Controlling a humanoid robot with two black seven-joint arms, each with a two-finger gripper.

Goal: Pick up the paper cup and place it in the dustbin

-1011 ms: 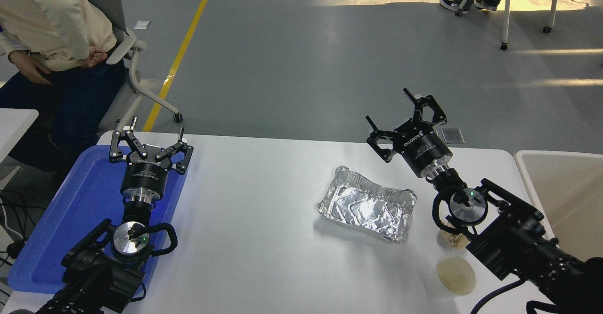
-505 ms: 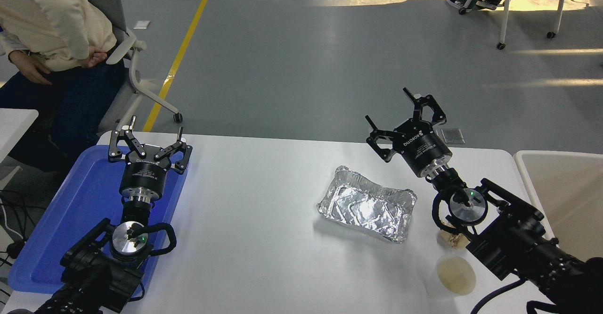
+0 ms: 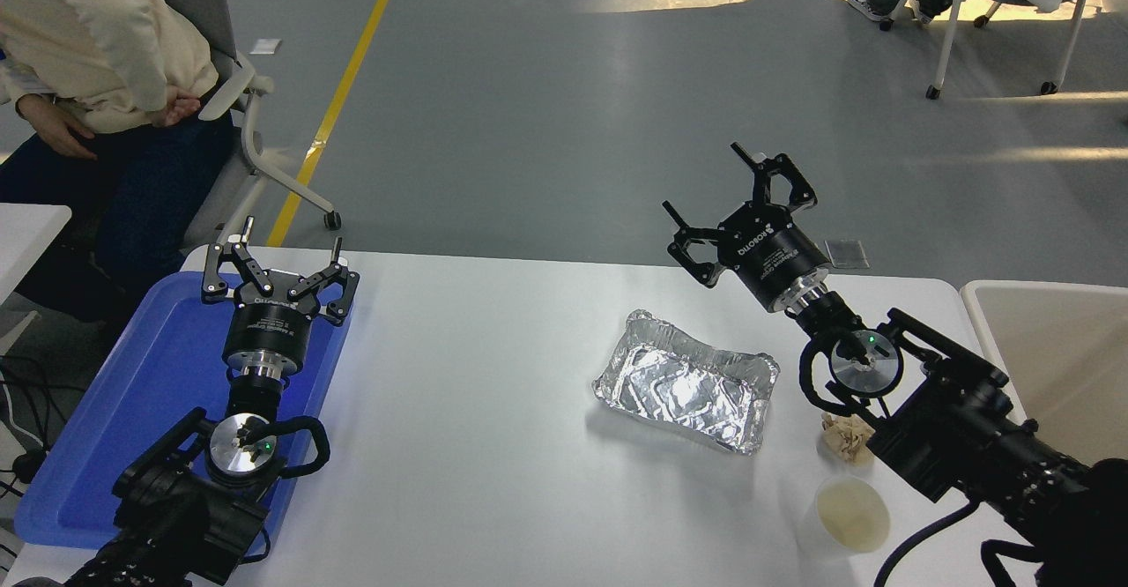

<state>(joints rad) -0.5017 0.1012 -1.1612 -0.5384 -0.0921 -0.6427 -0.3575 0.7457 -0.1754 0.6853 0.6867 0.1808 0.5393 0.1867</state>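
Observation:
The paper cup point(image 3: 851, 514) stands upright near the table's front right, white with a yellowish inside, just left of my right forearm. The dustbin point(image 3: 987, 323) is the cream bin at the right edge, only partly in view. My right gripper point(image 3: 705, 183) is open and empty, raised past the table's far edge, well away from the cup. My left gripper point(image 3: 282, 245) stands open and empty over the blue tray at the lower left.
A crinkled foil tray point(image 3: 687, 381) lies mid-table. A crumpled tan paper ball point(image 3: 846, 437) sits between the foil tray and the cup, against my right arm. The blue tray point(image 3: 132, 393) lies at the left. A seated person point(image 3: 79, 49) is at the far left.
My right gripper has lifted and shifted a little left and away, uncovering more of the tan paper ball. The left arm has not moved.

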